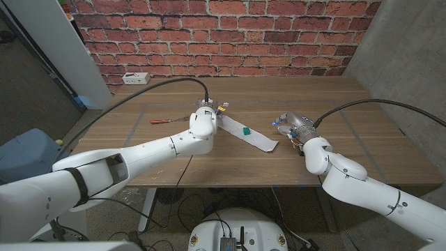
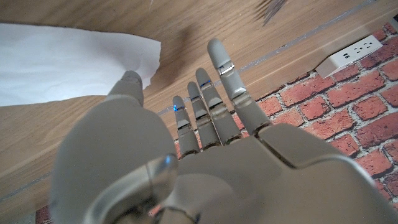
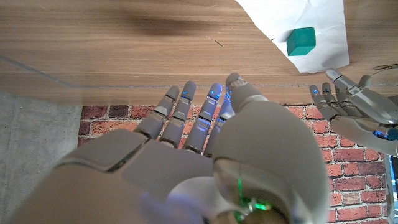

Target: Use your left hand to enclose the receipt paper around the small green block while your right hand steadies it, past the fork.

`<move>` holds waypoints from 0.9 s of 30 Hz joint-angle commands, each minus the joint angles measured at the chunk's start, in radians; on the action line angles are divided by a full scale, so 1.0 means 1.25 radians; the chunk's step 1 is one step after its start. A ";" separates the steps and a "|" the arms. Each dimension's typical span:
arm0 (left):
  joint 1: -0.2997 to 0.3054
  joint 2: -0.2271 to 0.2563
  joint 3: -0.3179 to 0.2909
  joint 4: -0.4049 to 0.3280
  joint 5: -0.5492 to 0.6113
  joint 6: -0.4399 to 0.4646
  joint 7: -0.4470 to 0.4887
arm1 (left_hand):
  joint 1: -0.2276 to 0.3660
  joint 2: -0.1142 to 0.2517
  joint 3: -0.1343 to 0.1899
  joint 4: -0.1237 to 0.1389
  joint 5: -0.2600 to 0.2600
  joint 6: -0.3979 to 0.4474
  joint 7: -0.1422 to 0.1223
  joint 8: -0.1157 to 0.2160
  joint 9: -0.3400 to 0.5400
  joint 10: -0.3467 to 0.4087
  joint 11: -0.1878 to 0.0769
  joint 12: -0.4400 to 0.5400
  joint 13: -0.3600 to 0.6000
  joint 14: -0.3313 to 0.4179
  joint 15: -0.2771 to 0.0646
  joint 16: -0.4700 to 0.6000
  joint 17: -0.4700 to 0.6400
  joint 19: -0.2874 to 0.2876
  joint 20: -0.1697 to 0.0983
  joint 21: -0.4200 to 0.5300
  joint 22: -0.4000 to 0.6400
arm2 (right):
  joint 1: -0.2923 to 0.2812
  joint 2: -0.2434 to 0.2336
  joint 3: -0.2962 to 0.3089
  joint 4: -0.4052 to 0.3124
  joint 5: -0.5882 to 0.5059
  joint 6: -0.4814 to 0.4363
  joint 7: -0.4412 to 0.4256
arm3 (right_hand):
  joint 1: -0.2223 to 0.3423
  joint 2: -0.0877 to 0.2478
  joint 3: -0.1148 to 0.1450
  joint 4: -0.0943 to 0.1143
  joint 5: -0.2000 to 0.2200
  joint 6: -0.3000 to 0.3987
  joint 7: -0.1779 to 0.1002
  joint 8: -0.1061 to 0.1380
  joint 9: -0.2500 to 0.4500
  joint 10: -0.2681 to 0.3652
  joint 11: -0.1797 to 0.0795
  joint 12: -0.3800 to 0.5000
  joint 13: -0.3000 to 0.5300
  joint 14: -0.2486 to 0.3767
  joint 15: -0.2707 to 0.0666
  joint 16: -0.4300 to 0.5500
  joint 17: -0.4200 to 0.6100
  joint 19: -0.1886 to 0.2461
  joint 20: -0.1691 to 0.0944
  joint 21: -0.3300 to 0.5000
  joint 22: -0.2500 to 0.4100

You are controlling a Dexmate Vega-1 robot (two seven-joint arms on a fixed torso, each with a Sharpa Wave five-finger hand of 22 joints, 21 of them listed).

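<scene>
White receipt paper [image 1: 245, 132] lies unfolded under the small green block [image 1: 246, 130]; both your hands, left [image 1: 203, 120] and right [image 1: 292, 124], hover spread, so steady right, then fold.

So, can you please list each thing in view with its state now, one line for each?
receipt paper: lying flat and unfolded on the table.
green block: sitting on the paper, uncovered.
left hand: open, fingers apart, at the paper's end, holding nothing.
right hand: open, beside the paper, holding nothing.
fork: lying on the table, untouched.
power strip: lying at the table's far edge.
</scene>
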 commanded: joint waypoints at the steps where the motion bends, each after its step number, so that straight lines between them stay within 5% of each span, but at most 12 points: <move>1: -0.032 -0.020 0.012 0.024 -0.031 0.039 -0.064 | 0.015 0.011 0.016 -0.012 0.002 0.010 0.022 0.006 -0.001 0.022 0.012 0.005 -0.009 0.003 -0.003 0.007 -0.002 -0.002 -0.001 -0.008 0.002 | -0.013 0.000 0.009 -0.006 0.001 0.000 -0.011 | -0.009 -0.001 -0.005 0.001 0.000 -0.005 0.002 0.000 0.005 0.001 0.007 -0.001 0.005 0.008 -0.129 0.000 0.000 0.002 -0.001 0.005 0.004; 8: -0.051 -0.032 0.020 0.052 -0.068 0.011 -0.064 | 0.023 0.015 0.023 -0.021 0.000 0.020 0.044 0.010 -0.004 0.035 0.010 0.005 -0.020 0.015 -0.017 0.012 -0.005 0.001 -0.005 -0.014 0.002 | -0.024 -0.005 0.018 -0.008 0.008 0.008 -0.017 | -0.010 0.000 -0.008 0.001 -0.001 -0.007 0.001 -0.001 0.005 0.001 0.004 -0.002 0.005 0.009 -0.130 -0.001 0.001 -0.002 -0.003 0.004 0.003; 21: -0.081 -0.067 0.026 0.099 -0.126 -0.037 -0.069 | 0.031 0.018 0.031 -0.032 -0.001 0.006 0.048 0.005 -0.007 0.022 0.021 -0.005 -0.035 0.023 -0.013 0.016 -0.008 0.017 -0.015 -0.017 0.002 | -0.042 0.003 0.034 0.002 0.019 0.022 -0.044 | -0.012 0.001 -0.011 0.002 -0.001 -0.008 0.002 -0.001 0.005 0.002 0.006 -0.003 0.005 0.012 -0.128 -0.001 0.000 -0.004 -0.003 0.004 0.003; 27: -0.111 -0.087 0.068 0.126 -0.119 -0.011 -0.090 | 0.037 0.022 0.041 -0.046 0.004 -0.008 0.048 0.004 -0.011 0.095 0.010 0.012 -0.059 0.085 -0.017 0.035 -0.012 0.048 -0.024 -0.016 0.004 | -0.050 0.005 0.042 0.010 0.023 0.034 -0.057 | -0.014 0.003 -0.012 0.004 -0.001 -0.009 0.001 -0.001 0.005 0.001 0.012 -0.004 0.005 0.017 -0.127 -0.001 -0.001 -0.004 -0.003 0.003 0.003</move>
